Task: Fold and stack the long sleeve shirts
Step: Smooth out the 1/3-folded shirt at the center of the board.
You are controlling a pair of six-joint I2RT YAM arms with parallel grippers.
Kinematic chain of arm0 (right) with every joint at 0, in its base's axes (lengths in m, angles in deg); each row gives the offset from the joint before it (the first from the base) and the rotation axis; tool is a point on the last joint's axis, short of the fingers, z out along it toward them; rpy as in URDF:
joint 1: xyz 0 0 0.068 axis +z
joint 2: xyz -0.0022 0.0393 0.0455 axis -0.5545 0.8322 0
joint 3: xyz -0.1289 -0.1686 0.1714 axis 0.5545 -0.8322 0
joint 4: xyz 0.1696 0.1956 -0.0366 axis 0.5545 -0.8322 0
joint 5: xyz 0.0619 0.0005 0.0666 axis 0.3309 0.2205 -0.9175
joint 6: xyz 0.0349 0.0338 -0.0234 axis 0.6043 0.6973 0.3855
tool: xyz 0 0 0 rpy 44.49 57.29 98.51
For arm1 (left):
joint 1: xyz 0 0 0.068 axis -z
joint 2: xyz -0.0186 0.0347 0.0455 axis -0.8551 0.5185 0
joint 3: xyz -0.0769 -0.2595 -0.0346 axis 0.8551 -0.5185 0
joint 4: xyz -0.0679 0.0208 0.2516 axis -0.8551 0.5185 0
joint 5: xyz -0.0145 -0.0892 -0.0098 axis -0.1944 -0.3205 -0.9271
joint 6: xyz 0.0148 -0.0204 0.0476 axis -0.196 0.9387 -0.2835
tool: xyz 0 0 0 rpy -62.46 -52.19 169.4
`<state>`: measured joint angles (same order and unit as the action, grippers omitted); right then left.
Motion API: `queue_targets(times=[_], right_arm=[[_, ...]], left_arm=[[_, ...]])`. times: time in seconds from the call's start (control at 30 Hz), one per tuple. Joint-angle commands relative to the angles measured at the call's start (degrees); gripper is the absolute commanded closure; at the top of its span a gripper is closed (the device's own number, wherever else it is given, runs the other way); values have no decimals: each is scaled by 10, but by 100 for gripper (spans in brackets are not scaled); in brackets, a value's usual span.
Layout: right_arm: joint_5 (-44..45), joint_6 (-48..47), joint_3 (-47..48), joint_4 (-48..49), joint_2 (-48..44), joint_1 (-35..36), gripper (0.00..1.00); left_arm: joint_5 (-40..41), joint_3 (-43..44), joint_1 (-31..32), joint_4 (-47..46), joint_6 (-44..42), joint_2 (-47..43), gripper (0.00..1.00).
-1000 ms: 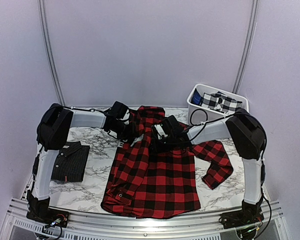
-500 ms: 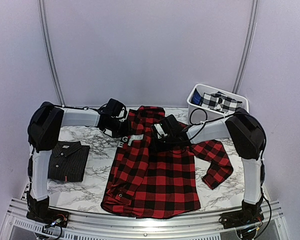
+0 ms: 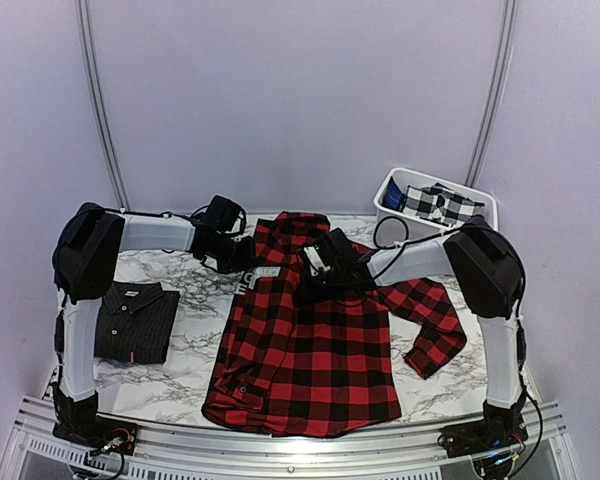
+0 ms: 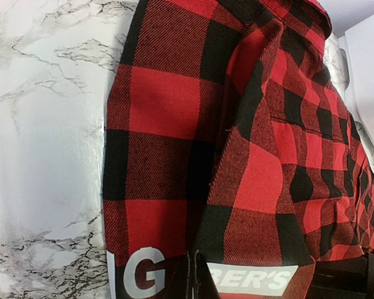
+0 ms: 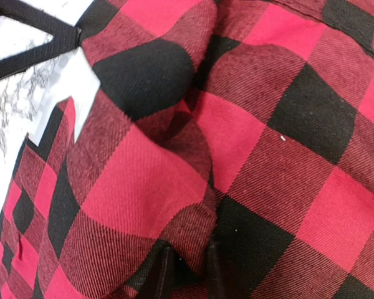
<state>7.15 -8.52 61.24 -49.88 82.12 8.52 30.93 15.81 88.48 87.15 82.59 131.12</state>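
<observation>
Flannel point(image 3: 310, 350) centre; bin point(image 3: 388, 208) far right; black shirt point(image 3: 135, 322) left.

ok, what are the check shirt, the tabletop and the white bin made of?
Red-and-black check shirt: soft matte woven cloth, flannel-like; diagonal weave and limp folds show close up. White grey-veined tabletop: marble look, slight sheen; real stone or laminate, unclear. White rectangular bin: smooth, thin-walled, probably plastic.
</observation>
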Motion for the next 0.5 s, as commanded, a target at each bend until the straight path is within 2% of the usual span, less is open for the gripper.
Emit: queue_targets(times=[0.0, 0.07, 0.2, 0.47], right_arm=[[25, -4, 19, -18, -4, 6, 93], [46, -4, 17, -28, -12, 6, 100], [95, -5, 15, -55, -23, 7, 100], [103, -2, 6, -64, -31, 6, 100]], left_arm=[[7, 5, -5, 22, -7, 6, 100], [6, 9, -5, 24, -9, 11, 100], [13, 14, -6, 27, -11, 20, 100], [40, 17, -11, 40, -15, 25, 100]])
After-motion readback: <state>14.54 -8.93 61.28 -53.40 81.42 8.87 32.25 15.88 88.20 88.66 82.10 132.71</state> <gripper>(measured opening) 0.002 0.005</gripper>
